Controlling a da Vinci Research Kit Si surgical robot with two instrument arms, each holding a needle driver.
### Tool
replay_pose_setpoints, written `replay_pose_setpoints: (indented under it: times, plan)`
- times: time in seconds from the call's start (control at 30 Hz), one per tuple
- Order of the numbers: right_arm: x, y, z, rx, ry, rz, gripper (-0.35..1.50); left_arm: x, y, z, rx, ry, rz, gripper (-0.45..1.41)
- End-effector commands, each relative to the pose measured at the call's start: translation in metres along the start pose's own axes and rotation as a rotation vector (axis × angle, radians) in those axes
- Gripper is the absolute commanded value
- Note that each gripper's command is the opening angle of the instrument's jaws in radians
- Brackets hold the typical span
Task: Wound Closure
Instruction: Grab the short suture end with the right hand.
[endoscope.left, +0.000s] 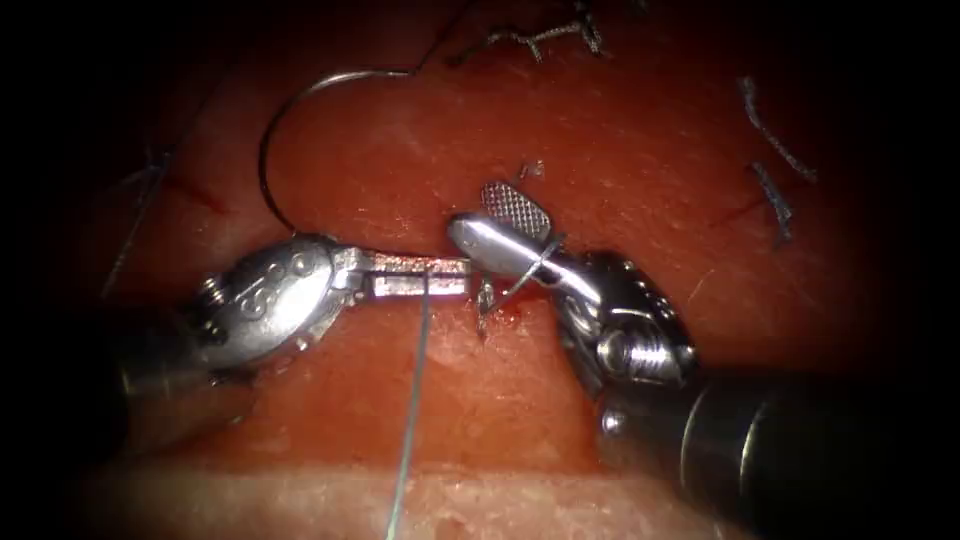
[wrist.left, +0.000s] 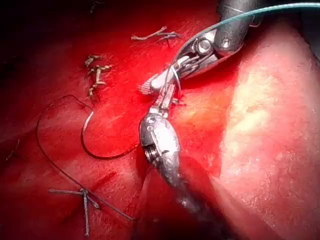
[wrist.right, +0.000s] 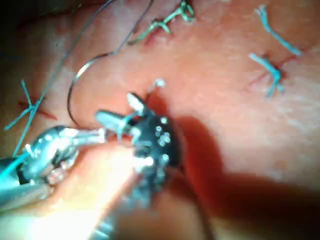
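My left tool (endoscope.left: 458, 275) comes in from the left with its jaws shut on the thread (endoscope.left: 415, 390), which runs down to the tissue's front edge. Facing it, my right tool (endoscope.left: 478, 212) has its jaws open and holds nothing, with a loop of thread (endoscope.left: 535, 266) wound around the jaws. The curved needle (endoscope.left: 266, 150) lies free on the tissue (endoscope.left: 620, 150) left of the cut (endoscope.left: 485, 312), not driven in. In the left wrist view the left tool (wrist.left: 165, 97) meets the right tool (wrist.left: 150, 86), with the needle (wrist.left: 95, 154) beside them. The right wrist view has the right tool (wrist.right: 120, 111) and the needle (wrist.right: 75, 82).
Tied stitches with cut ends of thread sit at the back (endoscope.left: 540, 38), on the right (endoscope.left: 775, 200) and on the left (endoscope.left: 150, 172). Red fluid wets the tissue around the cut. The pale front edge of the tissue (endoscope.left: 300, 500) runs below the tools.
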Motion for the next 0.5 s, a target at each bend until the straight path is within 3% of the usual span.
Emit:
replay_pose_setpoints:
  times: [0.03, 0.5]
  plan:
    - [-0.0011, 0.0009, 0.0004, -0.02, 0.003, 0.009, 1.01, -0.0005, -0.0002, 0.0005, -0.007, -0.006, 0.0, -0.45]
    - [-0.0001, 0.0019, -0.0007, -0.1, 0.074, 0.011, 1.08, -0.0014, 0.0004, 0.001, -0.025, -0.027, 0.005, -0.45]
